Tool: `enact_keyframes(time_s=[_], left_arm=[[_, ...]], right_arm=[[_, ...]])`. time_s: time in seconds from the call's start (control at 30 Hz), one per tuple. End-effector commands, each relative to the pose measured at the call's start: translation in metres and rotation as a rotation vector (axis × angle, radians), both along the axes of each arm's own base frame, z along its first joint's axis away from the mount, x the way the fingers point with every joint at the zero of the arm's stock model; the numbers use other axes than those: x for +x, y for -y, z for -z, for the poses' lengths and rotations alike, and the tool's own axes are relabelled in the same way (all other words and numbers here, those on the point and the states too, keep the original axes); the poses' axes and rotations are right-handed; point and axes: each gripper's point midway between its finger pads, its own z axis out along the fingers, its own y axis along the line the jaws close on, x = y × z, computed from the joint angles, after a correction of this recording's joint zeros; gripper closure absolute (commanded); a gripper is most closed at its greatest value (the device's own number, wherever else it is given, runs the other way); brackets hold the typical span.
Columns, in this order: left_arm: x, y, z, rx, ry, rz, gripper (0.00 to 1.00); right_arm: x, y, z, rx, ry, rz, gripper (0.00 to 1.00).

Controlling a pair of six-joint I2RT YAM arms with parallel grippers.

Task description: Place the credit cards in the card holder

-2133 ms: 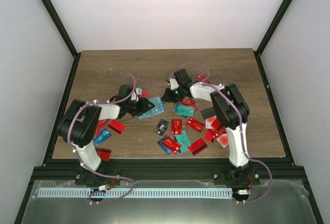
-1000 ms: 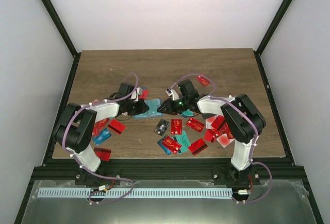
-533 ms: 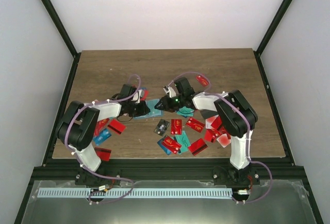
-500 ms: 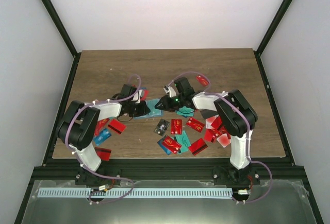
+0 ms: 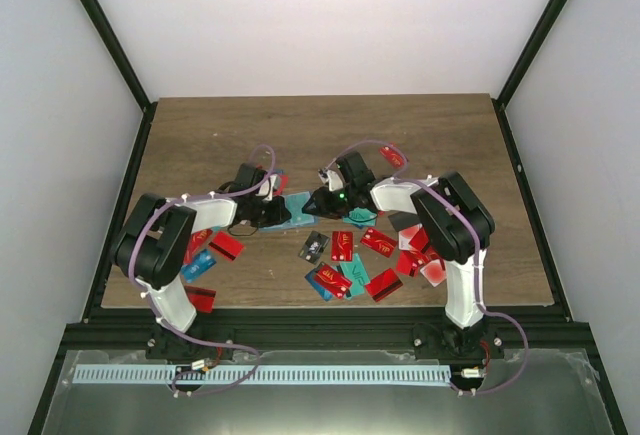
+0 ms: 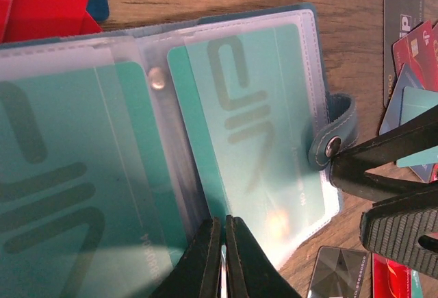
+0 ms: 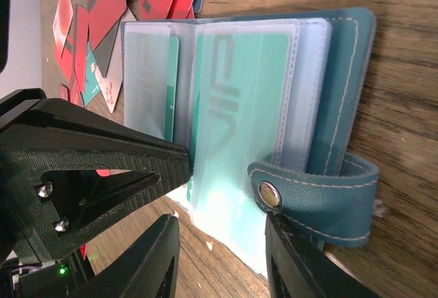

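Teal-blue soft wallet-style card holder (image 7: 349, 79) lies open flat on the brown wooden counter (image 5: 300, 130) between the two arms, clear plastic sleeves up. Two sleeves in view are filled. One flat teal card (image 6: 253, 127) sits in the sleeve next to the strap, and a second teal card (image 6: 61, 175) is across the fold. More leaves lie underneath; what they hold can't be told.

On the left gripper (image 6: 223, 226) the jaws are pressed together at the near edge of the sleeves, right by the fold. It's unclear whether a leaf is caught between them; no card is in it. On the right gripper (image 7: 220, 233) the jaws are spread and hold nothing. The teal strap with metal snap (image 7: 315, 199) is just beside one finger.

Loose thin plastic credit cards (image 5: 378, 242), mostly red with some teal and a black one, are scattered on the counter near the right arm. A smaller batch of red and blue cards (image 5: 215, 247) lies by the left arm, and a lone red card (image 5: 393, 155) sits apart at the far side.

Judgement: early stage. A couple of cards are in and most of the pile is not yet in. The step in hand looks like sleeve handling, meaning holding or opening a pocket, not a pickup. What's left is to pick up each loose card, slide it into a sleeve and repeat many times.
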Motion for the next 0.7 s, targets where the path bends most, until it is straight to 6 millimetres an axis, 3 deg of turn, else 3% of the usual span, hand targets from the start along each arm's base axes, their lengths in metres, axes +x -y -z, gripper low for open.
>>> enact_keyframes(time_s=[0.0,0.23,0.67], left_arm=[[0.0,0.001,0.008,0.023,-0.003,0.011,0.94],[0.0,0.001,0.007,0.024,-0.001,0.013,0.94],[-0.002,0.004,0.009,0.019,-0.005,0.02,0.95]], right_arm=[[0.003,-0.003,-0.001,-0.018,0.019,-0.008,0.62],[-0.006,0.003,-0.007,-0.016,0.024,-0.005,0.58],[0.002,-0.006,-0.002,0.009,0.007,-0.016,0.58]])
